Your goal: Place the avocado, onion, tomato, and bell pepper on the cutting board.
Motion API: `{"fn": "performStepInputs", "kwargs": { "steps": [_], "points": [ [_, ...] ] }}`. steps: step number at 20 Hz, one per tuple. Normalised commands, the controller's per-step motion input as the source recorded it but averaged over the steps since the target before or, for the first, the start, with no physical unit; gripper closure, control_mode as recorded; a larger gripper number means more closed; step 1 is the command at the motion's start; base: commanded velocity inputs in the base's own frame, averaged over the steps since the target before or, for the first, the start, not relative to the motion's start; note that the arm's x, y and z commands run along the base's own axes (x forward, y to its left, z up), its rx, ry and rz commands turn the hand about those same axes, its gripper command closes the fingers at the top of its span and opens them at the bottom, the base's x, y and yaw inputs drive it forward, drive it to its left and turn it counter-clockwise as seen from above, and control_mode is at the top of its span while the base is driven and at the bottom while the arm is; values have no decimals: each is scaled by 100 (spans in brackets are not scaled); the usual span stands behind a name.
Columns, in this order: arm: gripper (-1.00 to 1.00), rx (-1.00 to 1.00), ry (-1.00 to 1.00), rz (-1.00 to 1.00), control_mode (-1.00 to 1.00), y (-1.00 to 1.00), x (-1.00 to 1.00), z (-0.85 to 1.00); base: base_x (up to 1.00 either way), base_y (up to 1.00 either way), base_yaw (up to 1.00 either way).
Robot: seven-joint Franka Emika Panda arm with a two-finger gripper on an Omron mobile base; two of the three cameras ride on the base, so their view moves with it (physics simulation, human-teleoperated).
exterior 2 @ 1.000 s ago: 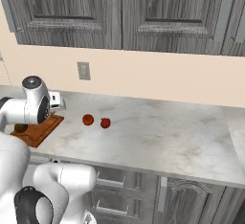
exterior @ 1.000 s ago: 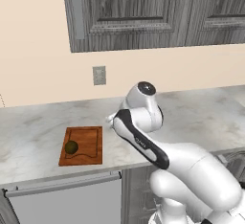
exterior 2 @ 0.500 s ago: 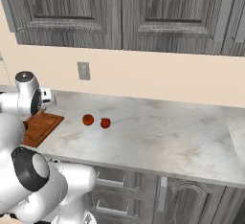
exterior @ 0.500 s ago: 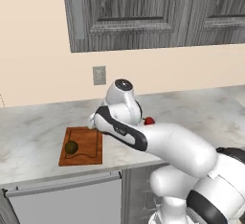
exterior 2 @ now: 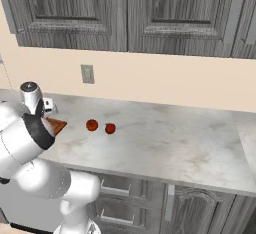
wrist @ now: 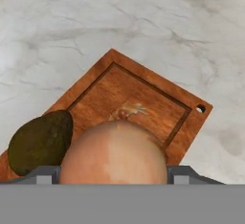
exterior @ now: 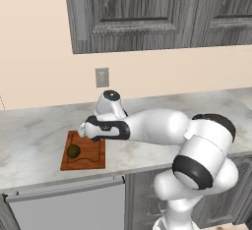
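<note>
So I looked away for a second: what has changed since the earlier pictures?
The arm swung left, carrying the pale peach-pink round onion in its end effector over the reddish-brown wooden cutting board. The dark olive-green avocado stayed on it.

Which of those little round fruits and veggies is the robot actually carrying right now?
The pale peach onion, caught between its fingers above the cutting board. The dark avocado lies on the board; two red ones sit on the counter.

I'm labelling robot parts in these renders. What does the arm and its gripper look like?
The arm is glossy white, made of thick rounded segments, with black bands at the joints and a dark cap on one round joint. No cables show. The gripper shows as two small grey finger tips.
</note>
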Motion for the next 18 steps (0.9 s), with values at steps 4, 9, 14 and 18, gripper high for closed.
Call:
{"fn": "performStepInputs", "kwargs": {
  "steps": [4, 9, 14, 18],
  "points": [
    [100, 0, 1, 0, -100, 8, 43, -25, 0, 0, 0],
    [100, 0, 0, 0, -100, 6, 20, -23, 0, 0, 0],
    [100, 0, 0, 0, -100, 3, 0, -24, 0, 0, 0],
    [100, 0, 0, 0, -100, 0, 0, -19, 0, 0, 0]
  ]
}}
